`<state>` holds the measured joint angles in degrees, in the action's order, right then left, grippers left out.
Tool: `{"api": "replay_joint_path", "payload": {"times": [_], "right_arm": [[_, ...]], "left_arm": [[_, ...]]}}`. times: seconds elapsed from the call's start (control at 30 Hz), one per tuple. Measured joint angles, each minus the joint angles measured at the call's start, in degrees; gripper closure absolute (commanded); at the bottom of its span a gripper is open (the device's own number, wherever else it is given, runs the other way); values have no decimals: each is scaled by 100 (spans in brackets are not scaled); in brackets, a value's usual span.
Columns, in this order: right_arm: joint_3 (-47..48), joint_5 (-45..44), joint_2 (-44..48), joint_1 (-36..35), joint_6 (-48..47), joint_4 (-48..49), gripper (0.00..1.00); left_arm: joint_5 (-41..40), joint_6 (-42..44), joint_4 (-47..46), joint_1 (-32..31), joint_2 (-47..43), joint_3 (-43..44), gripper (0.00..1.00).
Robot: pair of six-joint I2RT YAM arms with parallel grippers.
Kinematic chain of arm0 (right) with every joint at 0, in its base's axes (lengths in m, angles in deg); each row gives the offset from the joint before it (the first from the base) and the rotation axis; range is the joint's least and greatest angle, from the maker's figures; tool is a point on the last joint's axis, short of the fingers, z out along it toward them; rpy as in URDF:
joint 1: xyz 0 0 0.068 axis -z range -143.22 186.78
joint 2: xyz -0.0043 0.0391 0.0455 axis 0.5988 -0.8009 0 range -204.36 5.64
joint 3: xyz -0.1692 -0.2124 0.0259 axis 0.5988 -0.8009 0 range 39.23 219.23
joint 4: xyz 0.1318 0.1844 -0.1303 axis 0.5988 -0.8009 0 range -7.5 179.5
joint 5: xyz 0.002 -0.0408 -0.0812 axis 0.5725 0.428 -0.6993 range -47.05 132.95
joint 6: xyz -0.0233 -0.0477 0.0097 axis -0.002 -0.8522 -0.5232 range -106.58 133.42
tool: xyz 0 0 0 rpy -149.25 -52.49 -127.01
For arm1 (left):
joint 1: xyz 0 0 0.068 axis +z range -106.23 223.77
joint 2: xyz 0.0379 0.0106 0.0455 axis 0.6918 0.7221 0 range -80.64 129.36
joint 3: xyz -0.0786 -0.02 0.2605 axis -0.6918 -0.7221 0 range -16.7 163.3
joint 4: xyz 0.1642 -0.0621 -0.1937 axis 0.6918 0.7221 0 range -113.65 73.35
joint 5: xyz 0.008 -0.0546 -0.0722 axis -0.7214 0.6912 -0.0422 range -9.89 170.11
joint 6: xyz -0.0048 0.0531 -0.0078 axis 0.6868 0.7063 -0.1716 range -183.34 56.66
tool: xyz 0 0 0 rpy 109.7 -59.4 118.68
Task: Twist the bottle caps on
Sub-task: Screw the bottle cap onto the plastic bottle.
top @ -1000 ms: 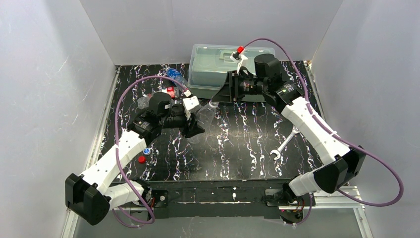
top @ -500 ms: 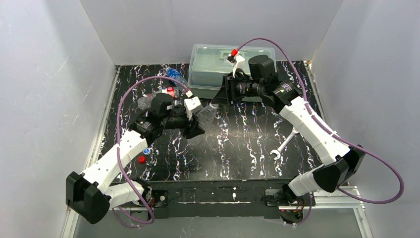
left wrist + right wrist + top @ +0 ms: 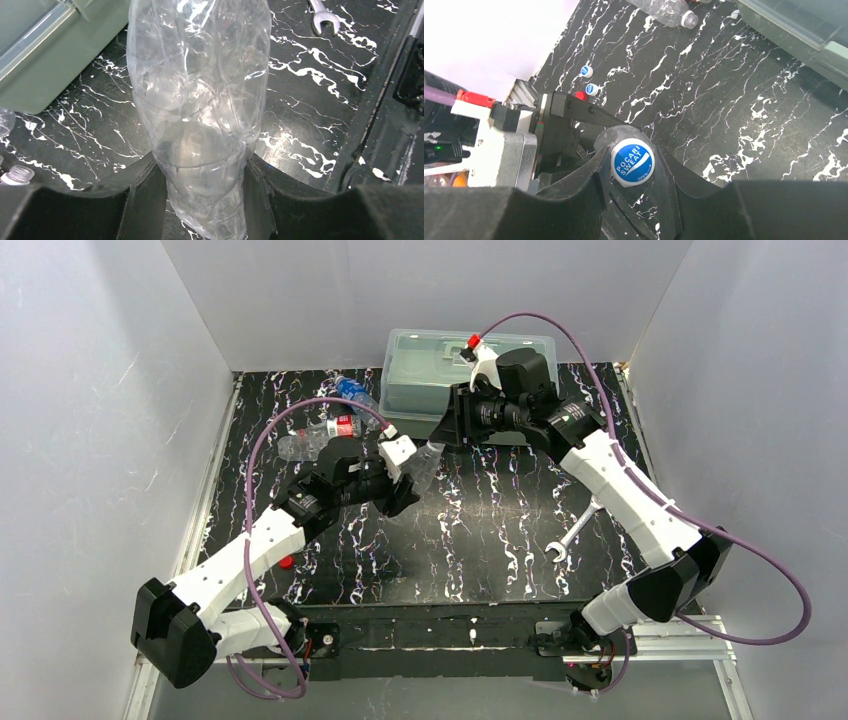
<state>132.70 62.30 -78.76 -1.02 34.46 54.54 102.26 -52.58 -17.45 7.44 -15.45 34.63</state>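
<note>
Our left hand clamps the plain bottle, which is clear, crinkled and unlabelled, and holds it tilted above the tabletop toward its far edge. Our right hand pinches a blue-and-white cap printed POCARI SWEAT at the bottle's mouth. Two more blue-and-white caps and a red cap lie near the left edge.
</note>
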Motion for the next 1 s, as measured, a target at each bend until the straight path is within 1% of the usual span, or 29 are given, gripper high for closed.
{"api": "replay_joint_path", "payload": {"times": [0.37,0.63,0.87,1.0], "right_arm": [[415,-691,-341,-205,170,-334,57],[492,-1034,-551,-319,317,-459,55],[710,-1174,-741,-404,417,-675,51],[754,-1213,-820,-428,433,-776,46]], "left_arm": [[-586,15,-466,-118,72,-236,100],[-868,48,-787,-136,101,-514,100],[-977,74,-1266,-153,197,-590,100],[-1021,79,-1443,-157,291,-634,100]]}}
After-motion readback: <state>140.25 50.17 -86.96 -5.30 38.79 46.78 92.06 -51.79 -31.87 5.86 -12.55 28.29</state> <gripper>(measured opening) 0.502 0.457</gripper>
